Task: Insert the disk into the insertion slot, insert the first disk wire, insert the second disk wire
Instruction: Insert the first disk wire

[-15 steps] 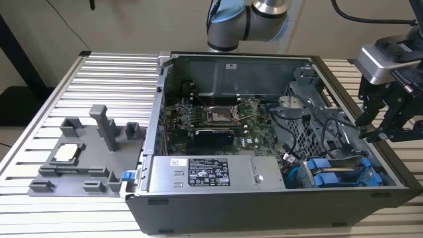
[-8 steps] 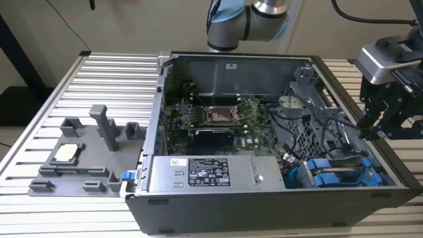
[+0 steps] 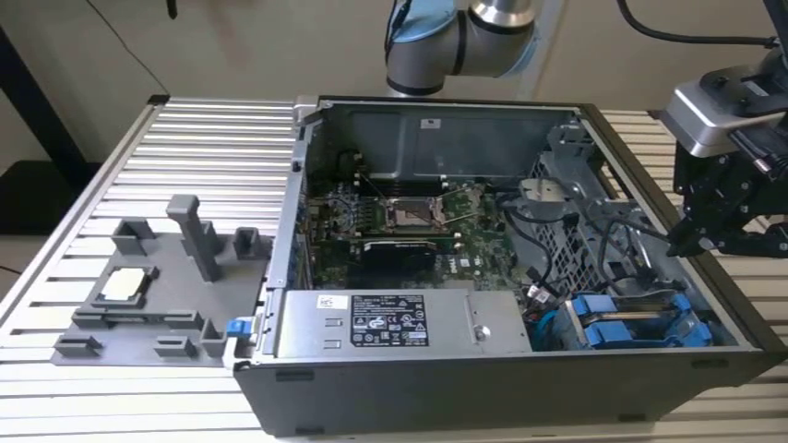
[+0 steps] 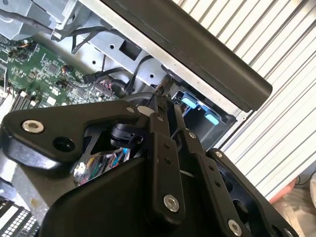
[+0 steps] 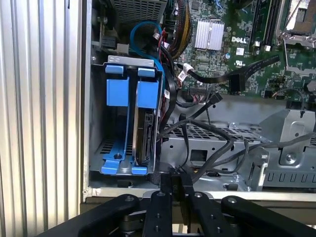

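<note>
Fingers narrow and most likely holding something, the gripper [image 5: 176, 178] is hovering beside the near bay [image 5: 105, 146] on the exterior view's right, where the disk [image 5: 143, 136] is standing on edge: heavy, rigid, shock-sensitive, likely best taken by its blue carrier [image 5: 147, 94].

There is one open computer case [image 3: 493, 388]. There is one table [image 3: 197, 148] with ribs. There is one green board [image 3: 407, 221] and one silver box [image 3: 382, 323] with a label. There are two blue frames [image 5: 117, 92] [image 5: 148, 94]. One disk [image 5: 142, 136] can be seen. There is one robot arm [image 3: 462, 41] and one grey tray [image 3: 136, 314].
</note>
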Controlling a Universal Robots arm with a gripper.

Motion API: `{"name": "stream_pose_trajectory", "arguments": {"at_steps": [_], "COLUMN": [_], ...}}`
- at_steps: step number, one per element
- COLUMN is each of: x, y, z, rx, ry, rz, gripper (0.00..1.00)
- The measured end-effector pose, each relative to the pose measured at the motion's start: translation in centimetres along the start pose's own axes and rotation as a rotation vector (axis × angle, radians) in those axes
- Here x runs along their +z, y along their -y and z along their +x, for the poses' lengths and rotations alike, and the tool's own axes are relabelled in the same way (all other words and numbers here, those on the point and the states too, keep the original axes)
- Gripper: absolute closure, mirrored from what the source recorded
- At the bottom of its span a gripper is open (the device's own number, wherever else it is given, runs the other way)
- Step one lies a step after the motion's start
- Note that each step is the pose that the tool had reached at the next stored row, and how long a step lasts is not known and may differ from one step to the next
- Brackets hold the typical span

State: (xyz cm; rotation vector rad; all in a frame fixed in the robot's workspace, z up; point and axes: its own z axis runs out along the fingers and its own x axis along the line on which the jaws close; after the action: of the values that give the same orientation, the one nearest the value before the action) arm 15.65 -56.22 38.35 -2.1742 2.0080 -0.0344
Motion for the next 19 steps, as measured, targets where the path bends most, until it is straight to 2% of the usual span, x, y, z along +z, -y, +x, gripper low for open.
{"name": "stream_pose_trajectory", "arguments": {"at_steps": [5,6,9,10,12,13,18,19], "x": [0.00,0.03,0.11,0.14,0.20,0.23,0.38,0.46], "y": [0.01,0.01,0.01,0.01,-0.02,-0.02,-0.04,-0.05], "z": [0.00,0.01,0.01,0.02,0.02,0.03,0.04,0.05], "rx": [0.000,-0.001,-0.003,-0.003,-0.004,-0.006,-0.008,-0.008], "ry": [-0.0007,-0.0047,-0.0241,-0.0284,-0.0313,-0.0316,-0.0287,-0.0282], "rz": [-0.0001,-0.0005,-0.0072,-0.0122,-0.0242,-0.0301,-0.0724,-0.0775], "gripper": [0.81,0.81,0.81,0.81,0.81,0.81,0.81,0.81]}}
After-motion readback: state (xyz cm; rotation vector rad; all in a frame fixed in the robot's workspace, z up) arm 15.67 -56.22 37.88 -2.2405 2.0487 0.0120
